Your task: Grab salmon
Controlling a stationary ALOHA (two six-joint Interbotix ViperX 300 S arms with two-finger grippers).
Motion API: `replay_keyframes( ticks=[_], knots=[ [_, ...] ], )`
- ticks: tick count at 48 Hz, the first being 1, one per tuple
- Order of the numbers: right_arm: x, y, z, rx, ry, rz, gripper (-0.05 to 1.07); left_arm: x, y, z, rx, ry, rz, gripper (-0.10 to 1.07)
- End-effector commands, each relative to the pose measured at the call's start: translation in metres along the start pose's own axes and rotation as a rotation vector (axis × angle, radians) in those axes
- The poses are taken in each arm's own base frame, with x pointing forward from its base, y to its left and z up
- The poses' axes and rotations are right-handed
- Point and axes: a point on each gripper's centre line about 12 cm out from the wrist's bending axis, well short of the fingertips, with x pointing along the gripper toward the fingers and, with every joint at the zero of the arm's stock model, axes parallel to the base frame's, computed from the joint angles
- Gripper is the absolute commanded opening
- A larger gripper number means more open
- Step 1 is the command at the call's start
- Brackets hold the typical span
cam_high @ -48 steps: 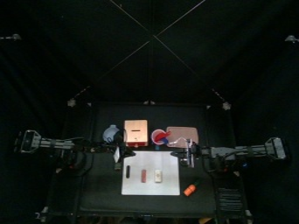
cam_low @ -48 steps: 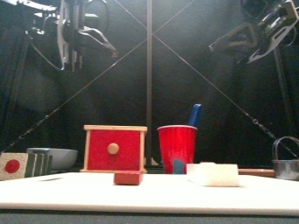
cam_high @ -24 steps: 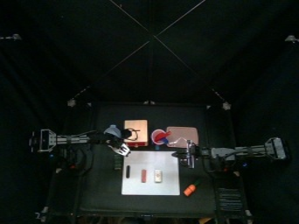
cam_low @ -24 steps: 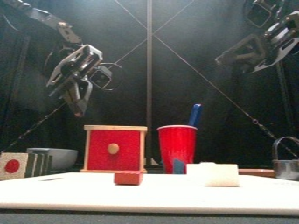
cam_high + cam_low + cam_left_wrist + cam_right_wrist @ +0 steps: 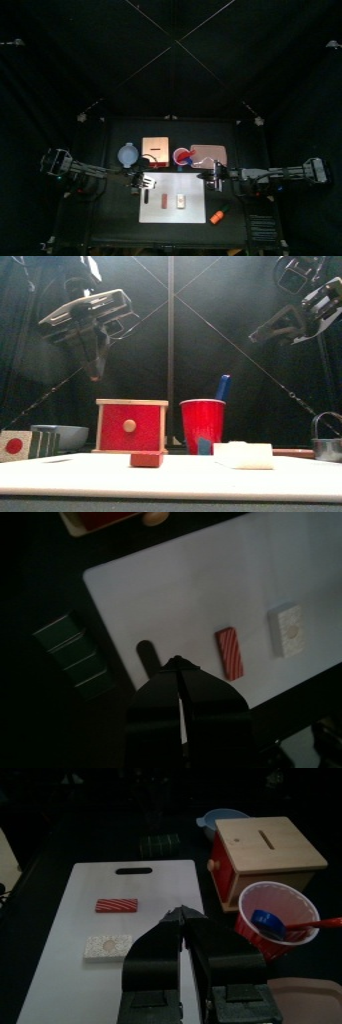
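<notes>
The salmon (image 5: 231, 653) is lying on the white board (image 5: 160, 592) beside a white block (image 5: 289, 631), while both tools, left (image 5: 178, 664) and right (image 5: 182, 915), are hovering above, jaws pressed together.

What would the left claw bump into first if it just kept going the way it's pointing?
Probably the white cutting board. The left gripper aims at bare board beside the salmon, between it and the board's handle slot. It hangs well above the table, so the exact landing spot is uncertain.
</notes>
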Motion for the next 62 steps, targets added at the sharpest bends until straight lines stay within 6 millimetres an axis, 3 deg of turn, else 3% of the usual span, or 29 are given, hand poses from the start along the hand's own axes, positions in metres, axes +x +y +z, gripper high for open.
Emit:
replay_keyframes(
  ticks=[1,14,21,39,50,62],
  knots=[
    [0.001,-0.003,0.006,0.007,-0.015,-0.012,0.06,-0.007,-0.018,-0.004,-0.02,-0.019,-0.035,0.33],
    [0.0,-0.005,0.005,0.009,-0.001,-0.021,0.06,0.014,-0.048,-0.015,-0.077,0.041,-0.009,0.72],
    [0.001,-0.005,0.004,0.009,0.007,-0.021,0.06,0.028,-0.059,-0.019,-0.091,0.063,0.012,0.86],
    [0.0,-0.007,0.002,0.009,0.015,-0.03,0.06,0.071,-0.091,-0.042,-0.14,0.132,0.129,0.88],
    [0.0,-0.01,-0.001,0.013,0.029,-0.044,0.06,0.074,-0.103,-0.051,-0.176,0.121,0.152,0.88],
    [-0.001,-0.01,-0.005,0.015,0.044,-0.044,0.06,0.085,-0.102,-0.054,-0.19,0.109,0.18,0.88]
  ],
)
